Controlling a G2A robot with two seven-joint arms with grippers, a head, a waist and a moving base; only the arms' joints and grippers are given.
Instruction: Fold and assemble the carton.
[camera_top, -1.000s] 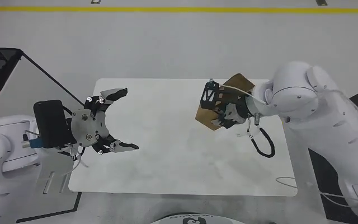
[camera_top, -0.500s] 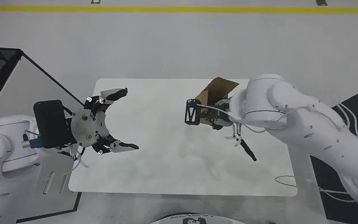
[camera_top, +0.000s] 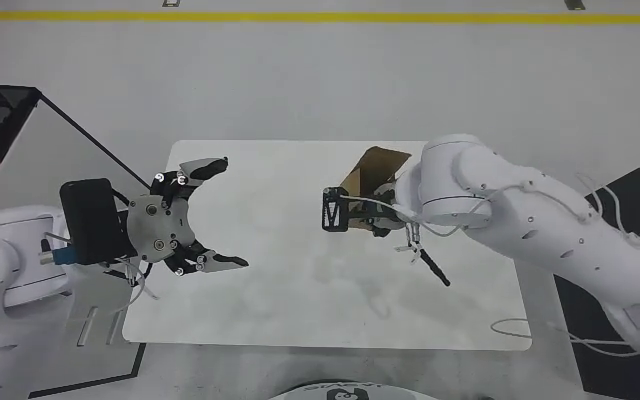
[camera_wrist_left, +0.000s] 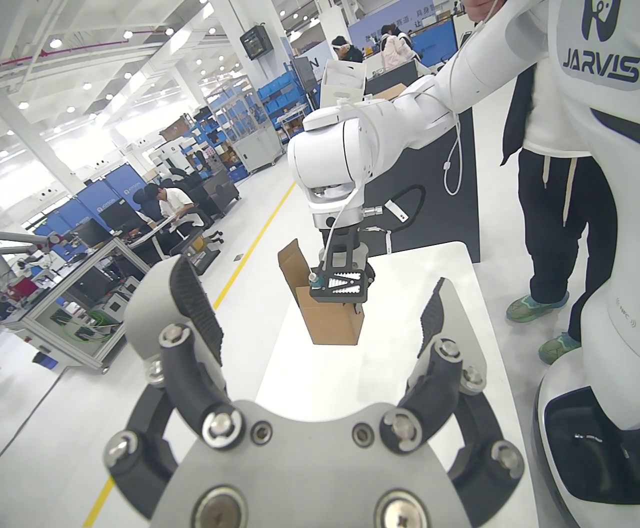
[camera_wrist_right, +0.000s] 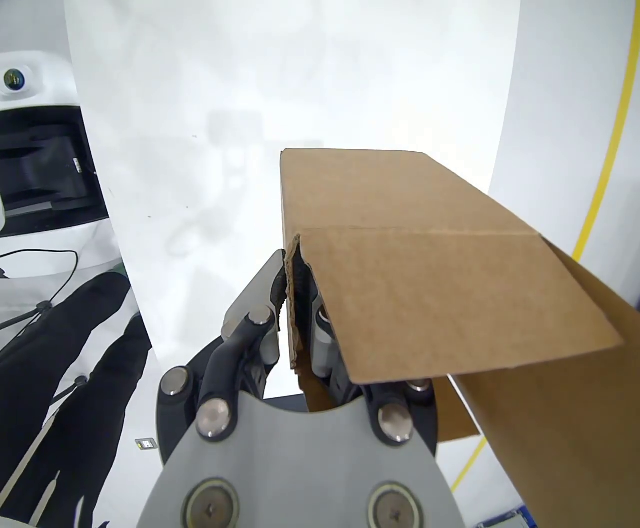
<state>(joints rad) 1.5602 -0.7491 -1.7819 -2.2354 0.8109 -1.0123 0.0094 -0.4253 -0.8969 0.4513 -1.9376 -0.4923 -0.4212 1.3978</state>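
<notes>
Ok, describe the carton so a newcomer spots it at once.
From the white table, follow the white arm to the right pincer. Clamped there is the carton: a brown cardboard box with one flap raised, the only brown thing among white and black.

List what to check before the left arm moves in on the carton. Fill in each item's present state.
1. Right gripper shut on a carton wall: ok.
2. Left gripper open and holding nothing: ok.
3. Left gripper apart from the carton, facing it across the table: ok.
4. Carton closed: not ok, one flap stands up open.
5. Carton resting on the table: no, it is held up in the air.
</notes>
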